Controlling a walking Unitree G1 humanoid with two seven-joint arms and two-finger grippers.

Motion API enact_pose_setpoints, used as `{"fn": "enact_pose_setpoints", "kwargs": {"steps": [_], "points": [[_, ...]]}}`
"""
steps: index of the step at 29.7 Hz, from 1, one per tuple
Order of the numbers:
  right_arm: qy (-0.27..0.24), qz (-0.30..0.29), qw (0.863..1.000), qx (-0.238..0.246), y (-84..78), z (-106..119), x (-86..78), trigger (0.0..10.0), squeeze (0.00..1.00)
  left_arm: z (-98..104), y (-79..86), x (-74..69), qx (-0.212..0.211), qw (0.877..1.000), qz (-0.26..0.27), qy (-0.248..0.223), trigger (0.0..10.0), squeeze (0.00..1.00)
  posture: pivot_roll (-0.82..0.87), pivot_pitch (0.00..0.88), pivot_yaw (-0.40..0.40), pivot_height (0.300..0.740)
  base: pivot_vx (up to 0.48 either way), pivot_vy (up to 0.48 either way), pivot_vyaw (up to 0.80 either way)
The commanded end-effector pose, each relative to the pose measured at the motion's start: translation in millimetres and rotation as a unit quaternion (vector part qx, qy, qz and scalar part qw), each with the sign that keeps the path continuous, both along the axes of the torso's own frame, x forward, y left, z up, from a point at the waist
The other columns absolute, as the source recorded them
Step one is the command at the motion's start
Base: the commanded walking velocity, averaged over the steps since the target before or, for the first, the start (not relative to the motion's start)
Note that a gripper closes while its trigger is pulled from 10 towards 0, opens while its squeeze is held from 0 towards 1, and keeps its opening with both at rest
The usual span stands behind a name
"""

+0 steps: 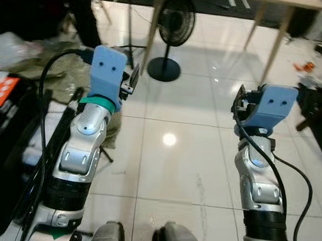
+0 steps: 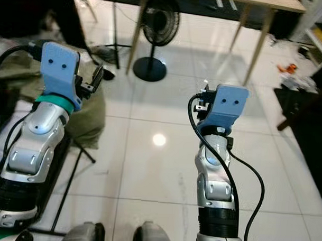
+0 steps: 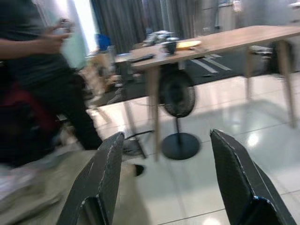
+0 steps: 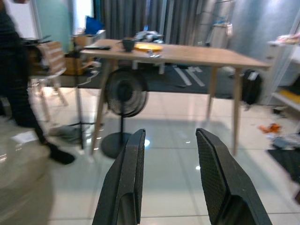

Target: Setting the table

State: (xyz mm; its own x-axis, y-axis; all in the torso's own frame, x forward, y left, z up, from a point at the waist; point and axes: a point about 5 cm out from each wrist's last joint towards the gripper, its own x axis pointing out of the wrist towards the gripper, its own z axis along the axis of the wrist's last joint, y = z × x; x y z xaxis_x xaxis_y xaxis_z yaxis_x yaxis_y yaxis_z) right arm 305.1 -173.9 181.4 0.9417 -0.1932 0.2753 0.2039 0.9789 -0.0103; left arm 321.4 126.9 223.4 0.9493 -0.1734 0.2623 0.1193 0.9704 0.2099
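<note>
Ahead of the robot, across a glossy white tiled floor (image 1: pixel 170 168), stands a long wooden counter (image 4: pixel 197 54) on slanted legs. On its top, toward the end nearer a person, sit a dark cup (image 4: pixel 128 44), a yellow plate (image 4: pixel 148 47) just beside it, and a flat dark object (image 4: pixel 97 47) on the person's side of the cup; small items beyond the plate are too blurred to tell. A black pedestal fan (image 4: pixel 123 98) stands on the floor at the counter's near edge, its round base (image 1: pixel 164 69) resting on the tiles.

Both arms are raised in front of the body, well apart from the counter. The left gripper (image 3: pixel 166 173) has its fingers (image 3: pixel 101 180) spread wide with nothing between them, pointing toward the fan and the counter leg. The right gripper (image 4: pixel 171 173) holds its fingers (image 4: pixel 129 180) at a moderate gap, also with nothing between them, and points at the counter's underside and the fan. Each wrist carries a blue housing (image 1: pixel 107 71) with a black cable running back along the silver forearm.

To the robot's left a person (image 3: pixel 42 79) in dark clothes stands holding something small in a hand (image 3: pixel 63 28). An olive cloth heap (image 2: pixel 92 115) lies on the floor near the left arm. Small clutter (image 2: pixel 287 69) is scattered on the tiles at the far right.
</note>
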Motion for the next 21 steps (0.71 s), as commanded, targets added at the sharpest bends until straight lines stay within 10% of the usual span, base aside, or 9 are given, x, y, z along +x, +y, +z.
{"fn": "enact_pose_setpoints", "kwargs": {"steps": [1, 14, 21], "points": [[0.003, -0.011, 1.0, 0.002, -5.4, -1.7, -1.5, 10.0, 0.0, -5.2, -6.0, -0.1, 0.003, 1.0, -0.01, 0.009, 10.0, 0.0, -0.03, 0.01, -0.005, 0.74, -0.296, 0.0, 0.0], [0.004, -0.012, 1.0, 0.006, -5.8, -1.9, -0.8, 10.0, 0.0, -4.2, -10.8, 0.4, -0.01, 0.999, -0.027, 0.016, 10.0, 0.0, -0.03, 0.006, -0.002, 0.74, -0.022, 0.0, 0.0], [0.006, -0.012, 1.0, 0.011, -6.1, -2.2, -0.7, 10.0, 0.0, -5.0, -14.0, -0.5, -0.02, 0.999, -0.041, 0.025, 10.0, 0.0, -0.03, 0.004, 0.0, 0.74, 0.0, 0.0, -0.8]]}}
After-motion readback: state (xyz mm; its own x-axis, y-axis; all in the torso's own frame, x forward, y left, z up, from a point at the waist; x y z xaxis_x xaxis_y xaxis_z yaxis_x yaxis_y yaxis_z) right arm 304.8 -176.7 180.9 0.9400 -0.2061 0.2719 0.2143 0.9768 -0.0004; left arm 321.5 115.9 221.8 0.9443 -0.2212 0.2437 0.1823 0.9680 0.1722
